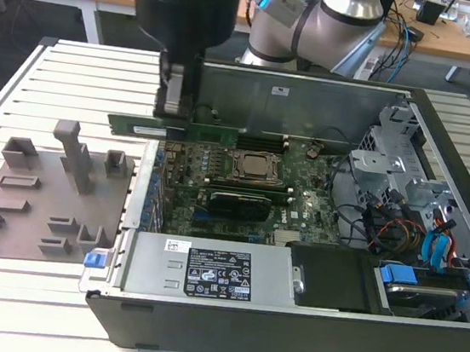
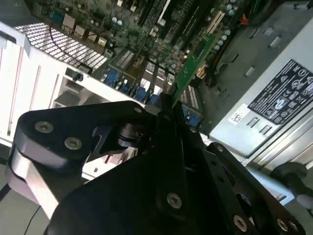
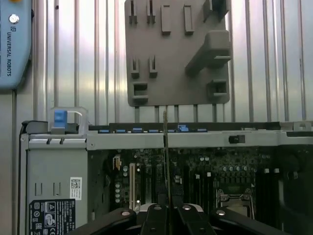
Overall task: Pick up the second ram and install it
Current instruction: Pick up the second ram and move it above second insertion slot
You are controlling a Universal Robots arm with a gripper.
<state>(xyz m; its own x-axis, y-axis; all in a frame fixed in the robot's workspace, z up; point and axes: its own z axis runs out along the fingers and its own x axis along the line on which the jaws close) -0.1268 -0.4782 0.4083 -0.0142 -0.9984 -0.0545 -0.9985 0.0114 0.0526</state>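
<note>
Exterior view first: where is the second ram (image 1: 215,131)?

Clamped in the gripper (image 1: 171,117), which is pinched narrow on the stick near its middle. It lies level and lengthwise across the view, raised above the motherboard (image 1: 181,208) at the far side of the open computer case (image 1: 284,332). One end reaches out past the case's wall on the exterior view's left

Is it in a slot?

No, it hangs clear of the board. The second wrist view shows the second ram (image 2: 193,61) jutting from the black fingers (image 2: 166,112), with the board well below it. The first wrist view catches the second ram (image 3: 165,147) edge-on, a thin line crossing the case wall

What lies around it?

The metal-framed CPU socket (image 1: 252,165) sits just nearer than the stick, then a black card (image 1: 236,200), then the power supply (image 1: 206,269) along the near wall. A grey fixture plate (image 1: 40,195) rests on the slatted table (image 1: 69,61) to the exterior view's left of the case
</note>
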